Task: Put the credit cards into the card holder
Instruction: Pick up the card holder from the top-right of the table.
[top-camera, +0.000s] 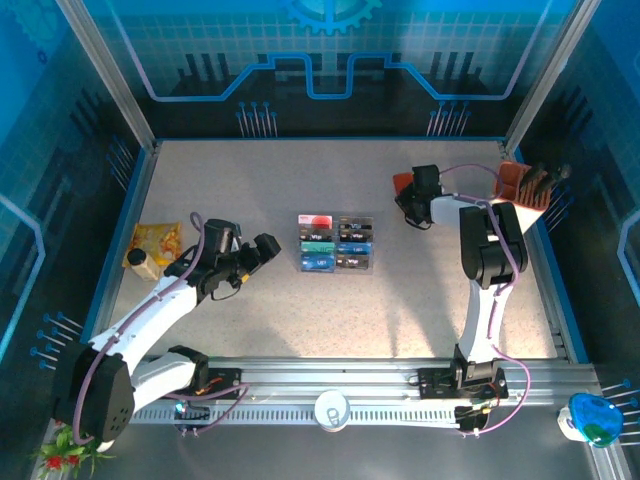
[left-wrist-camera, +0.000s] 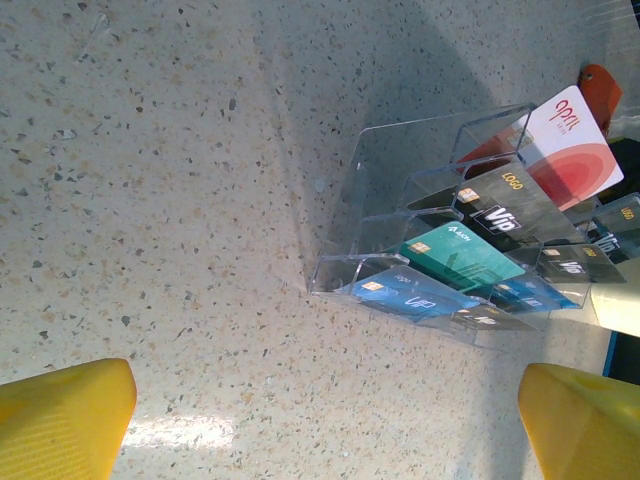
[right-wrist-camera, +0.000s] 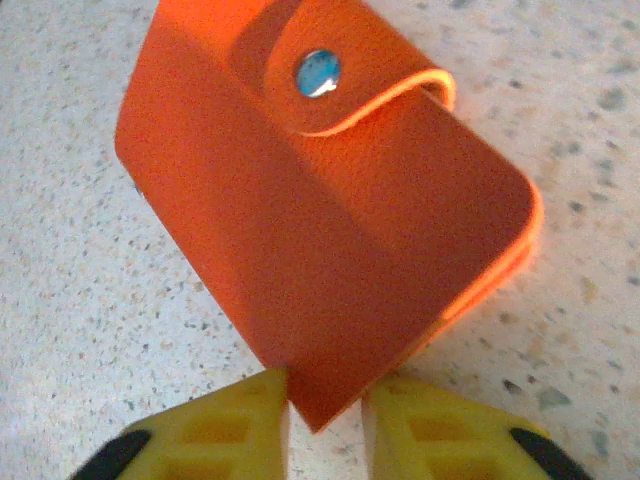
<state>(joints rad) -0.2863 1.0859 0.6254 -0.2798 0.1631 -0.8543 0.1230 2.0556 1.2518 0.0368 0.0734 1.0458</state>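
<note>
Right gripper (right-wrist-camera: 325, 425) works the far right of the table (top-camera: 260, 320), nose against the card holder (right-wrist-camera: 330, 230). The holder lies flat and closed, with the snap (right-wrist-camera: 317, 72) fastened on its flap. It is turned corner-first toward this gripper. The near corner is wedged between the two yellow fingertips (right-wrist-camera: 225, 430), and the body spreads away ahead of them on a diagonal. The jaws are drawn narrow and appear clamped on that corner. Little leather lies inside the pinch, so the hold is probably weak. From overhead, the holder sits just beyond the gripper, with the box of pens (top-camera: 525, 188) off to its right.

Left gripper (left-wrist-camera: 325, 410) is spread wide with nothing between its fingers, raised over bare table. The credit cards (left-wrist-camera: 470, 250) lie ahead of it and to its right, leaning in the stepped slots of a clear tray (left-wrist-camera: 340, 200). In the closer column a blue card is nearest, then teal, then black, with red-and-white farthest. A second column behind holds more black cards.

Key relation: the tray sits mid-table between the arms, with its rows running away from the bases. The left gripper is just beside its left edge. The holder lies apart from the tray, off its far right corner.

Judgement: the left arm is better placed to pick cards, and the right arm already has the holder. No card has gone in yet. The snap must come undone and the holder must open before any card can enter.
</note>
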